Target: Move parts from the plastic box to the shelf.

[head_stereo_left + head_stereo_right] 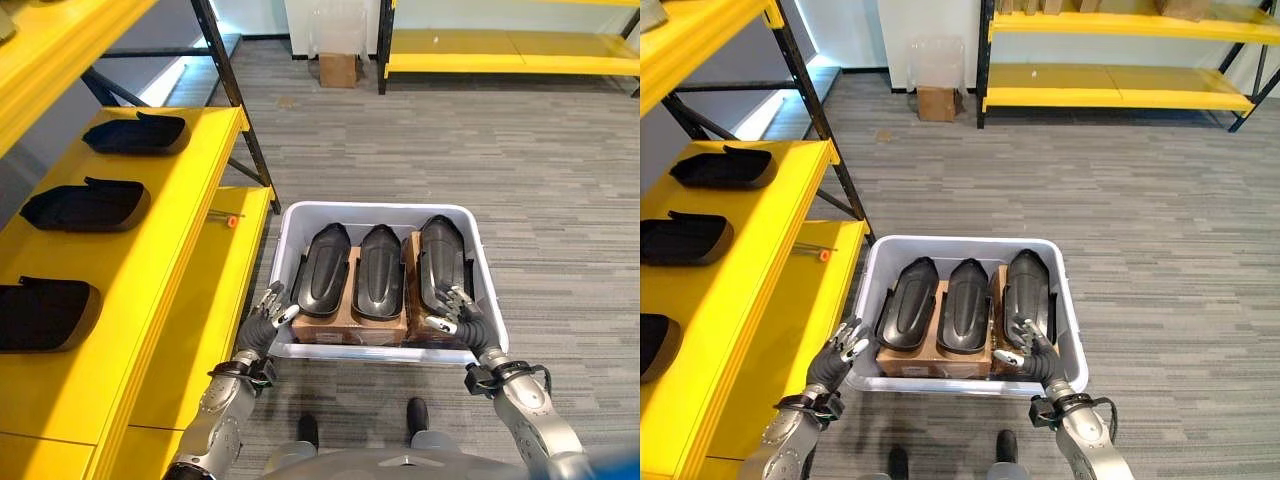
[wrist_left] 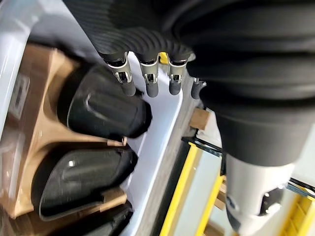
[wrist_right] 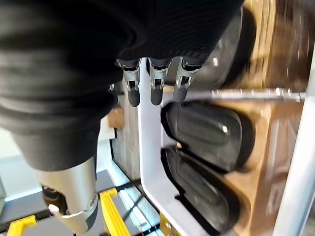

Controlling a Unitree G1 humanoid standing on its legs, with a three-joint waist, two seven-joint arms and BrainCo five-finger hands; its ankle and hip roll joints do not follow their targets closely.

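Note:
A pale plastic box [image 1: 375, 209] stands on the floor in front of me. In it, three long black parts lie side by side on a cardboard insert: left [image 1: 322, 270], middle [image 1: 381, 272] and right [image 1: 441, 258]. My left hand [image 1: 272, 312] is at the box's near left corner, open, its fingers [image 2: 147, 81] straight over the rim. Hovering over the near end of the right part, my right hand [image 1: 455, 312] is open too, with its fingers [image 3: 155, 83] straight and nothing held. The yellow shelf [image 1: 170, 230] runs along my left.
Three black parts [image 1: 135, 135], [image 1: 85, 207], [image 1: 40, 315] lie in a row on the shelf. Its black upright [image 1: 240, 100] stands just behind the box. A small orange-tipped item [image 1: 231, 221] lies on the lower board. A cardboard box [image 1: 338, 68] and another yellow rack [image 1: 510, 50] stand far back.

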